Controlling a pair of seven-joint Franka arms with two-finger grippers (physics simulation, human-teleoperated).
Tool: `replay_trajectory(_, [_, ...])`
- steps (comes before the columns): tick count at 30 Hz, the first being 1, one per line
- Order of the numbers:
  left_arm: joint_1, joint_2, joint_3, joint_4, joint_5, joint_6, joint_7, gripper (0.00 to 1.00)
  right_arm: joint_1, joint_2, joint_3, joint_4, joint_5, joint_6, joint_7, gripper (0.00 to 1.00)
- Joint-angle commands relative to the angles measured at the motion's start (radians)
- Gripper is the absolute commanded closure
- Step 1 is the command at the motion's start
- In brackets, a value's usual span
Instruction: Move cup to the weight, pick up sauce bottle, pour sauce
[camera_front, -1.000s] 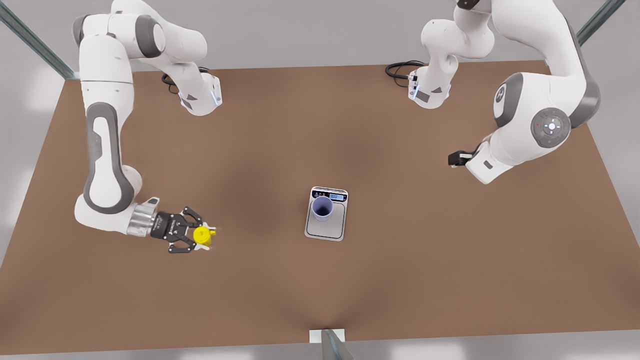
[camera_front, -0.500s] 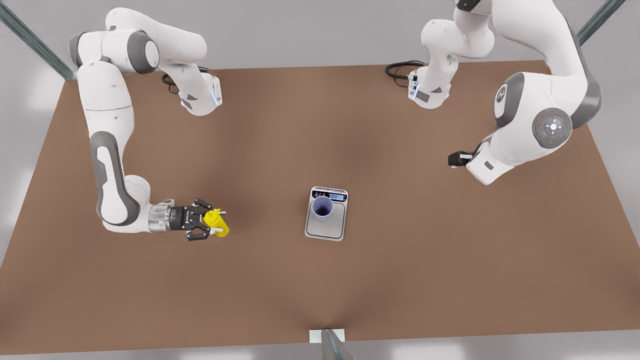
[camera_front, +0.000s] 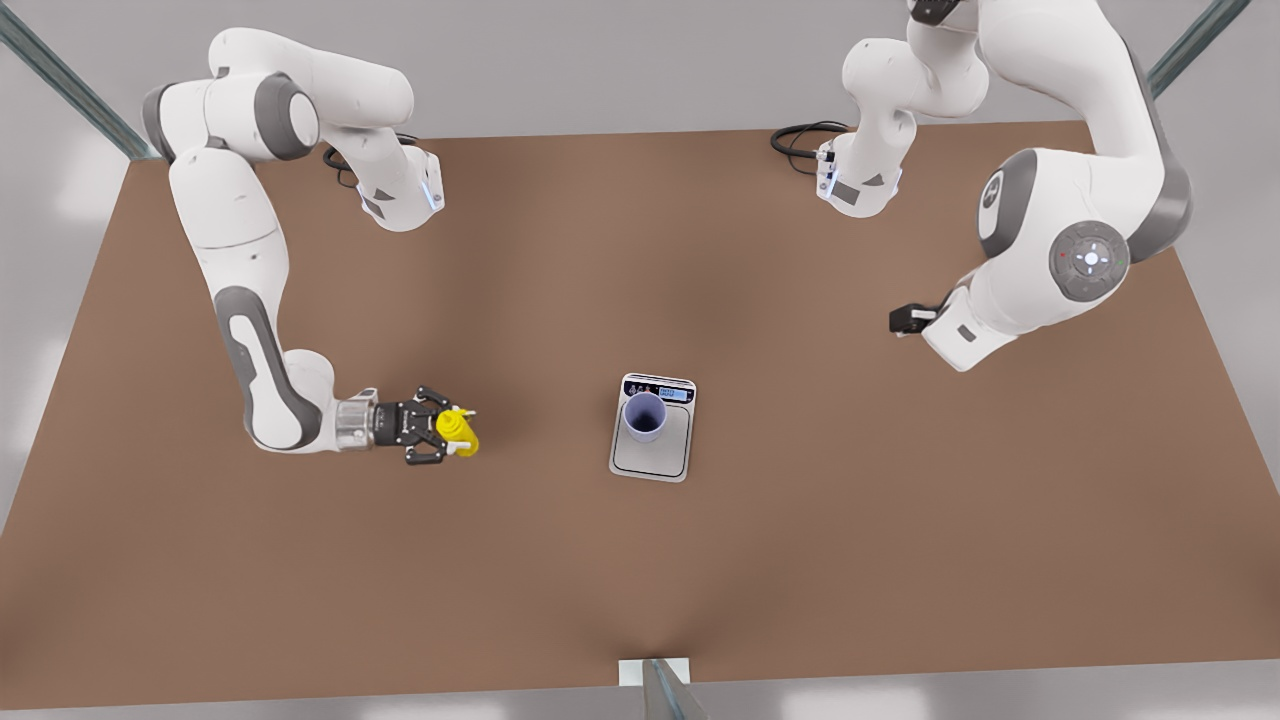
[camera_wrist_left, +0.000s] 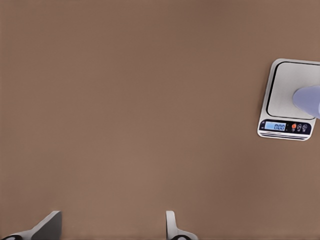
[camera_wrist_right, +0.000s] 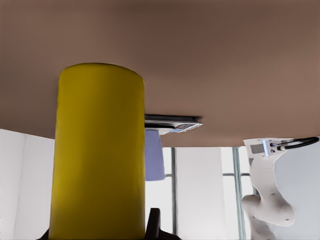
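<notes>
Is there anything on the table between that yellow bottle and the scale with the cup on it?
No. In the front view, only bare brown table lies between the sauce bottle, held by the right gripper, and the weight.

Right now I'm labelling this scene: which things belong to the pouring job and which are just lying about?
Job:
- yellow bottle, clamped in the right pincer
- cup, standing on the scale

Lying about:
- black cable at the table's far edge
- left pincer, open, waiting
</notes>
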Motion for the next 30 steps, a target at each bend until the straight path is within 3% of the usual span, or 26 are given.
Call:
replay_trajectory(1, [0.000,0.000,0.000,0.000,0.002,0.000,0.001,0.00,0.000,0.004,0.001,-0.003,0.060,0.025,-0.018,0.69])
replay_trajectory(10, [-0.001,0.001,0.000,0.000,0.001,0.000,0.001,0.00,-0.009,0.044,-0.001,-0.003,0.057,0.024,-0.063,0.62])
replay_trajectory(11, [-0.001,0.001,0.000,0.000,0.001,0.000,0.001,0.00,-0.009,0.044,-0.001,-0.003,0.057,0.024,-0.061,0.56])
replay_trajectory(12, [0.000,0.001,0.000,0.000,0.001,0.000,0.000,0.00,-0.009,0.045,0.001,-0.002,0.057,0.024,-0.061,0.41])
replay_trajectory(13, [0.000,0.001,0.000,0.000,-0.001,0.000,0.000,0.00,-0.009,0.045,-0.001,-0.005,0.059,0.019,-0.060,0.00])
replay_trajectory(30, [-0.003,0.001,-0.001,0.002,-0.001,-0.002,0.000,0.00,-0.011,0.056,-0.004,0.020,0.050,0.042,-0.084,0.00])
